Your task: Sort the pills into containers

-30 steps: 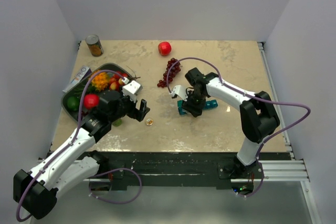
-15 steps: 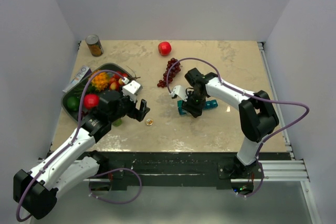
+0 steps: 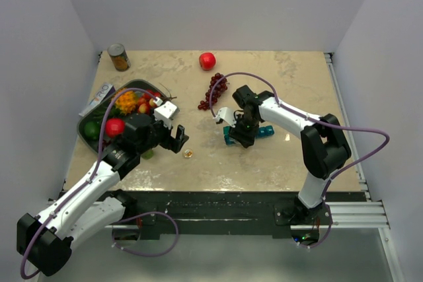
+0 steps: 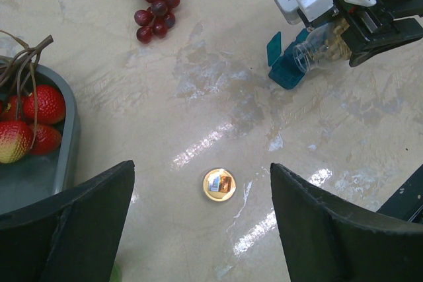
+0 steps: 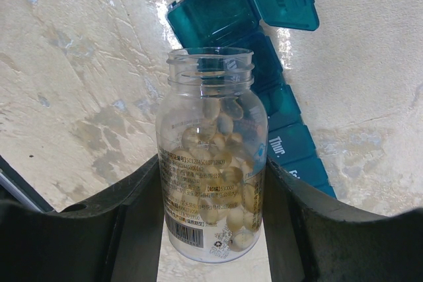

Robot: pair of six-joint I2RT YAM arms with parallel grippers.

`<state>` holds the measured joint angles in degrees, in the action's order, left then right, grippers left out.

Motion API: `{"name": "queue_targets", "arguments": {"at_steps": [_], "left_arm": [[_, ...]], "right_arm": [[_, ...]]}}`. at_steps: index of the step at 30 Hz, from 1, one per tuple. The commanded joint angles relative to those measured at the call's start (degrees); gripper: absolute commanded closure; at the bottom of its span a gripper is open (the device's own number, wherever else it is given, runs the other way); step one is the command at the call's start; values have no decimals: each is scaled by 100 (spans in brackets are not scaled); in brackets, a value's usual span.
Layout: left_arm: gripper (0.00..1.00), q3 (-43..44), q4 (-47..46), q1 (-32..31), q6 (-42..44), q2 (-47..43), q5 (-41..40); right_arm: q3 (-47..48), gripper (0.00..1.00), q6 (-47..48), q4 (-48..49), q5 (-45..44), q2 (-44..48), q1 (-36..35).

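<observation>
My right gripper is shut on a clear uncapped pill bottle holding several pale yellow pills. Its mouth tilts over the end compartment, lid open, of the teal-blue pill organiser. The organiser lies on the table at centre right, partly under the right gripper. In the left wrist view the bottle and organiser show at the upper right. My left gripper is open and empty, hovering above a small gold bottle cap on the table, which also shows in the top view.
A dark green fruit tray with strawberries and other fruit stands at the left. Red grapes, a red apple and a tin can lie toward the back. A small box lies beside the tray.
</observation>
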<state>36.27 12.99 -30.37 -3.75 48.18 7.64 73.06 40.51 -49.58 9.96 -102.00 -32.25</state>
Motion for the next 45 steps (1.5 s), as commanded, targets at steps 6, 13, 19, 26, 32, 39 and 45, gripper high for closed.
{"name": "queue_targets", "arguments": {"at_steps": [6,13,19,26,32,39,45], "left_arm": [[13,82,-104,40,111,-81,-26],[13,73,-104,40,111,-81,-26],[13,73,-95,40,111,-81,-26],[13,73,-95,31,111,-90,-34],[13,73,-95,31,111,-90,-34],[13,73,-95,31,111,-98,-34],[13,73,-87,31,111,-90,-34]], "right_arm": [[244,100,-43,-95,-20,4,-36],[244,100,-43,-95,-11,13,-36],[262,100,-43,-113,-11,4,-44],[262,100,-43,-122,-11,4,-45],[279,100,-43,-148,-11,-13,-45],[288,100,-35,-157,-2,-4,-53],[288,100,-35,-174,-11,-13,-53]]}}
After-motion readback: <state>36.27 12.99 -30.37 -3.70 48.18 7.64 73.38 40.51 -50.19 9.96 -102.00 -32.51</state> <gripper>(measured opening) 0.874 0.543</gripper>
